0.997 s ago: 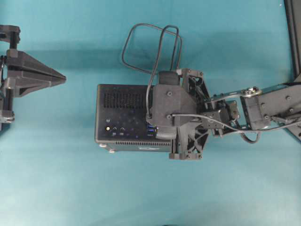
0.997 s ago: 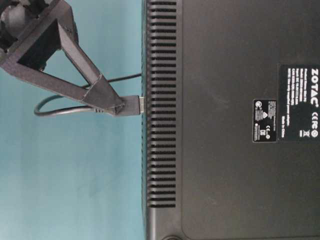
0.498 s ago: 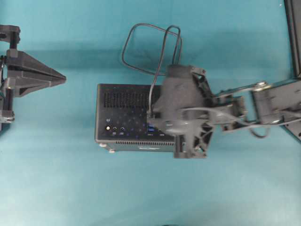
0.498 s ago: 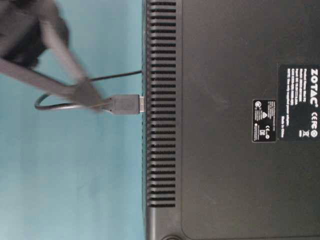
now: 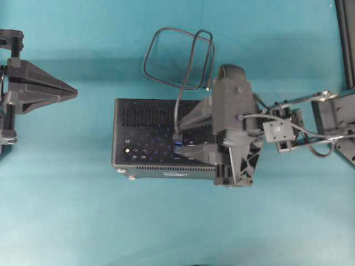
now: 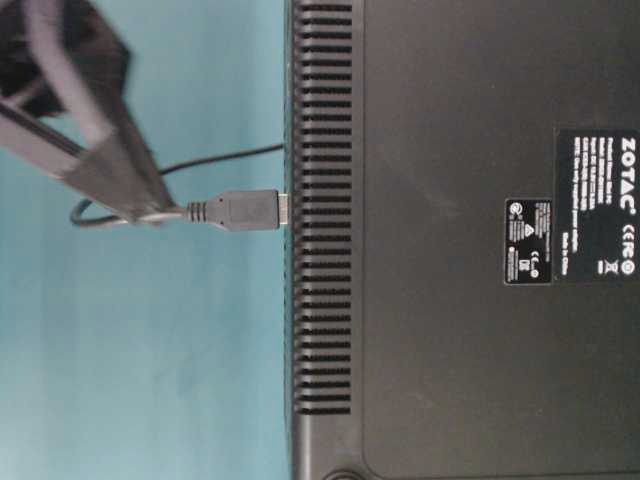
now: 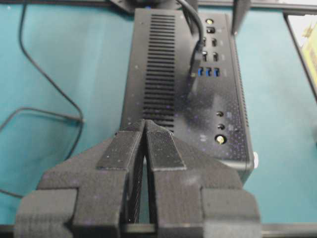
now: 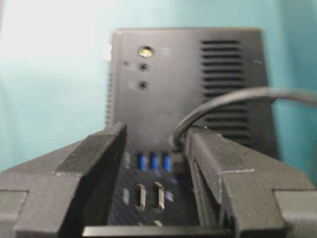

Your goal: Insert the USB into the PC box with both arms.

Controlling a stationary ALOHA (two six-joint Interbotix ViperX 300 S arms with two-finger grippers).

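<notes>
Plug [image 6: 245,210] seated in the computer box [image 5: 150,138], which lies on the tabletop [image 5: 83,210]; cable [image 5: 177,55] loops behind. Right tool [image 8: 154,148] spread open, gripping nothing, one finger [image 8: 208,163] close against the cable. Left tool [image 7: 144,130] closed, empty, well apart. Risk: that finger may snag the cable and loosen the plug. Insertion depth is hard to make out.

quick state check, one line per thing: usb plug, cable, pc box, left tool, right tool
USB plug: seated in the PC box, nothing gripping it
cable: slack, looped on the table behind the box
PC box: port face up, standing on the table
left tool: shut, empty, apart from the box
right tool: open, empty, above the ports
</notes>
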